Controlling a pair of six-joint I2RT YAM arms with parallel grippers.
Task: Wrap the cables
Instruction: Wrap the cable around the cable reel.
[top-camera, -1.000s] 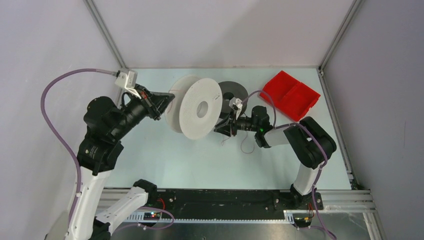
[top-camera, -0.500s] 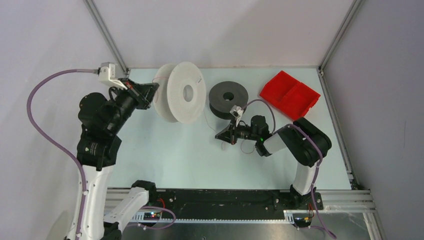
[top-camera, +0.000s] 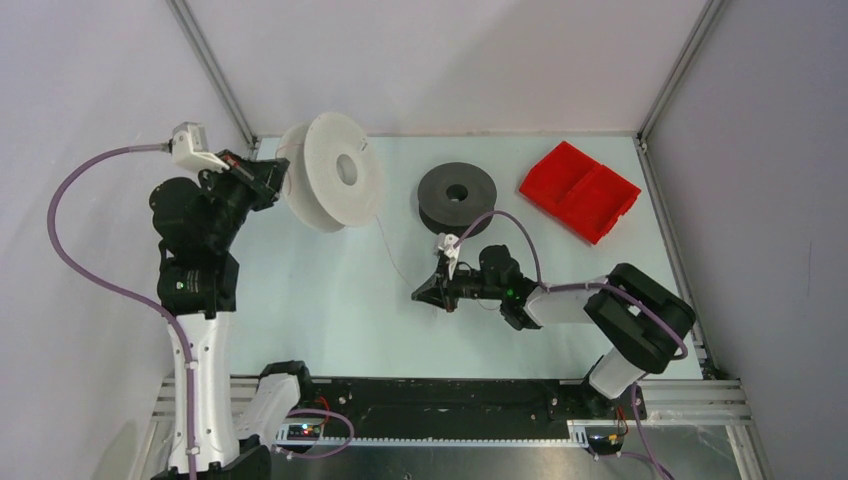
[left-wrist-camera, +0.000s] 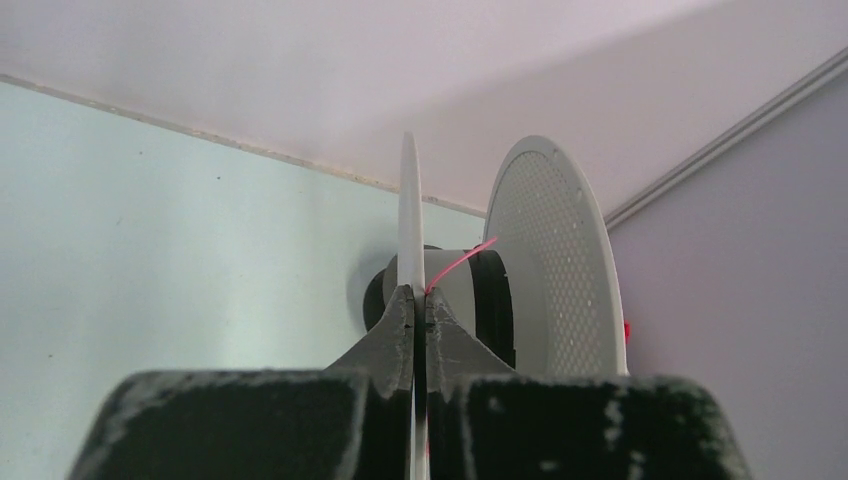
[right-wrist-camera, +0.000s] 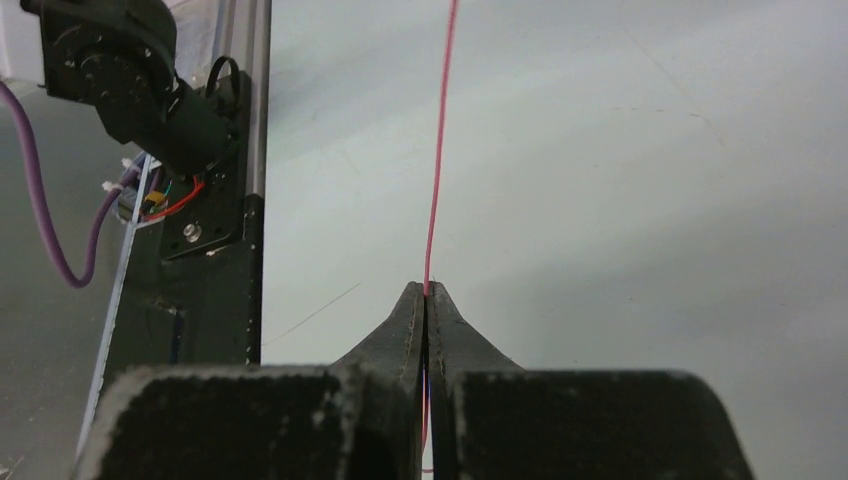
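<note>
My left gripper (top-camera: 276, 180) is shut on one flange of the white spool (top-camera: 332, 170) and holds it on edge above the table's back left. In the left wrist view the thin flange (left-wrist-camera: 408, 215) runs between the closed fingertips. A pink cable (left-wrist-camera: 462, 260) leaves the hub beside them. That thin strand (top-camera: 390, 255) stretches from the white spool to my right gripper (top-camera: 424, 292), which is shut on it low over the table's middle. In the right wrist view the cable (right-wrist-camera: 440, 130) runs straight up from the closed gripper (right-wrist-camera: 427, 292). The dark grey spool (top-camera: 457, 195) lies flat behind it, untouched.
A red tray (top-camera: 580, 190) sits at the back right. The metal frame posts (top-camera: 215, 75) rise at the back corners. The left arm's base and the front rail (right-wrist-camera: 190, 230) show in the right wrist view. A purple hose (top-camera: 515, 225) arcs over the right wrist.
The left arm has carried the white spool left and toward the back corner. The right gripper has shut on the cable and drawn it toward the near side, away from the grey spool.
</note>
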